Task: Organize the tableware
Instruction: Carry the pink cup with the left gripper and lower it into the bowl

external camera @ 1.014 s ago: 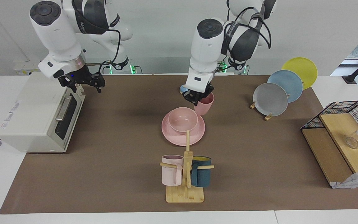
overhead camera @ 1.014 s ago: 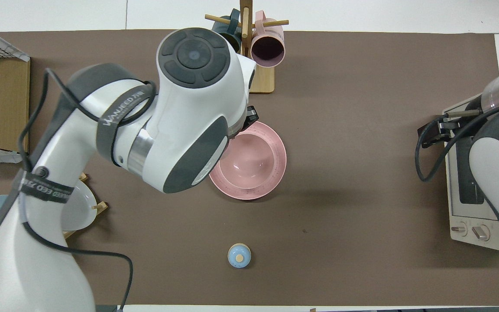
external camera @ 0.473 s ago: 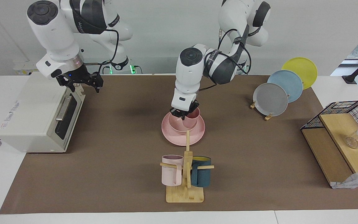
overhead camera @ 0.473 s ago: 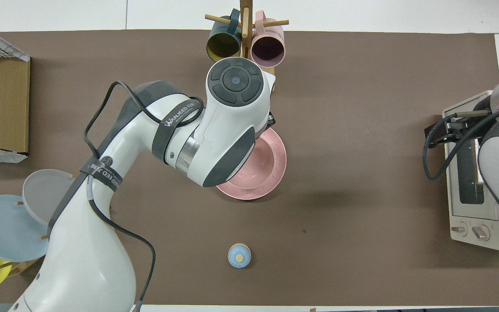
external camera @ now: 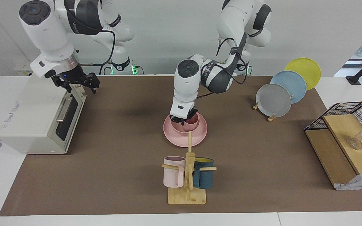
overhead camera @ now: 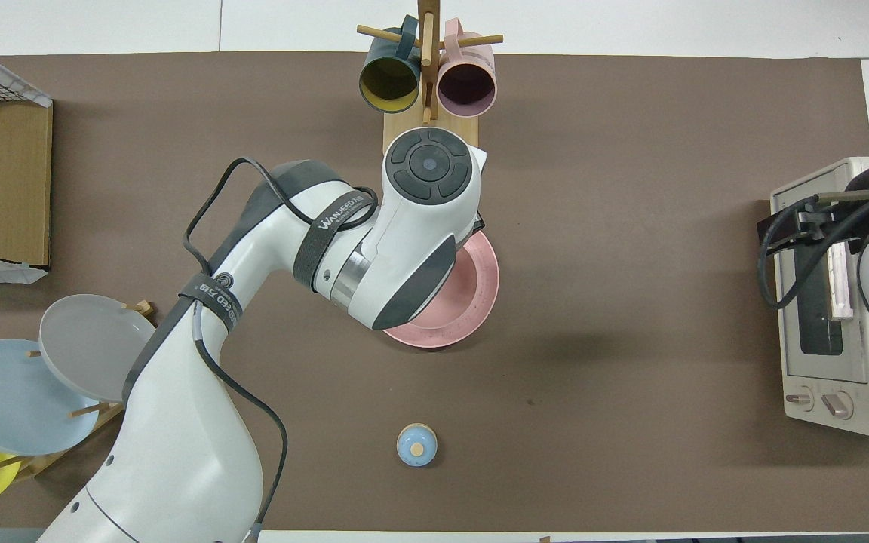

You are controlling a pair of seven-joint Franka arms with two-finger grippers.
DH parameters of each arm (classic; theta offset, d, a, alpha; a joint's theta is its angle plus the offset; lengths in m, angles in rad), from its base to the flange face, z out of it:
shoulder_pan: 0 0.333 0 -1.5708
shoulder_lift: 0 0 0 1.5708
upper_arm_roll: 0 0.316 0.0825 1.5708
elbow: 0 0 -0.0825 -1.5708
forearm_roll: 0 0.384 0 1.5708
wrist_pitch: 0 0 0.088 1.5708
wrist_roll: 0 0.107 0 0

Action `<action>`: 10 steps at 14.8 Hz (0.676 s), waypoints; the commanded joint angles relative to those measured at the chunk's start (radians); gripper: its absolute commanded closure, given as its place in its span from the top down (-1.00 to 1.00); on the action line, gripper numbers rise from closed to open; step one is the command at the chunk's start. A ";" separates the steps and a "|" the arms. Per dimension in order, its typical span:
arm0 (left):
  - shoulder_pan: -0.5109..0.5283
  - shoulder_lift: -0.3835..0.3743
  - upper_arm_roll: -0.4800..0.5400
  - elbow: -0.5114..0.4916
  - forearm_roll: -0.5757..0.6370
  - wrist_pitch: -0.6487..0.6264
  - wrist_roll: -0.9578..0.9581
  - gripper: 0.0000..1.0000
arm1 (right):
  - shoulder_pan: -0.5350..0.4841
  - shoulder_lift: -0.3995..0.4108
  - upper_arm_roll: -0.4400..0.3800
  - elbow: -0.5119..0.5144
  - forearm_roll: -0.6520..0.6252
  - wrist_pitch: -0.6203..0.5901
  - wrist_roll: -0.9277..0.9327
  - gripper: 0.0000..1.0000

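The pink plate [external camera: 200, 137] lies mid-table with the pink bowl [external camera: 175, 126] on it. The small pink cup [external camera: 193, 123] stands upright inside the bowl. My left gripper [external camera: 183, 119] is down in the bowl and shut on the cup's rim. In the overhead view the left arm covers the cup, and only part of the bowl and plate [overhead camera: 480, 298] shows. My right gripper [external camera: 80, 88] waits open and empty over the toaster oven's front edge, also seen in the overhead view [overhead camera: 800, 226].
A wooden mug rack [external camera: 187, 196] with a pale pink mug [external camera: 173, 172] and a teal mug [external camera: 203, 177] stands farther from the robots than the plate. The toaster oven [external camera: 33, 119], a rack of plates [external camera: 273, 99], a wooden shelf [external camera: 335, 150] and a small blue knob [overhead camera: 416, 445] are also here.
My left arm carried the pink cup from beside the plate to over the bowl and lowered it into the bowl. My right gripper drifted slightly toward the toaster oven.
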 commanded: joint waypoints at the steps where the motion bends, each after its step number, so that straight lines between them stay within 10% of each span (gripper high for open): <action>1: -0.026 -0.014 0.018 -0.051 0.021 0.055 -0.019 -1.00 | -0.040 -0.025 0.029 -0.031 0.021 0.019 -0.024 1.00; 4: -0.024 -0.014 0.018 -0.051 0.022 0.058 -0.018 -1.00 | -0.046 -0.025 0.035 -0.031 0.021 0.018 -0.024 1.00; 5: -0.024 -0.014 0.016 -0.053 0.022 0.058 -0.018 -0.60 | -0.046 -0.025 0.035 -0.031 0.021 0.019 -0.024 1.00; 6: -0.026 -0.014 0.018 -0.054 0.022 0.055 -0.018 0.74 | -0.046 -0.025 0.034 -0.032 0.021 0.021 -0.018 1.00; 10: -0.021 -0.031 0.021 -0.042 0.022 0.023 -0.013 1.00 | -0.042 -0.016 0.027 -0.005 0.021 0.011 -0.021 1.00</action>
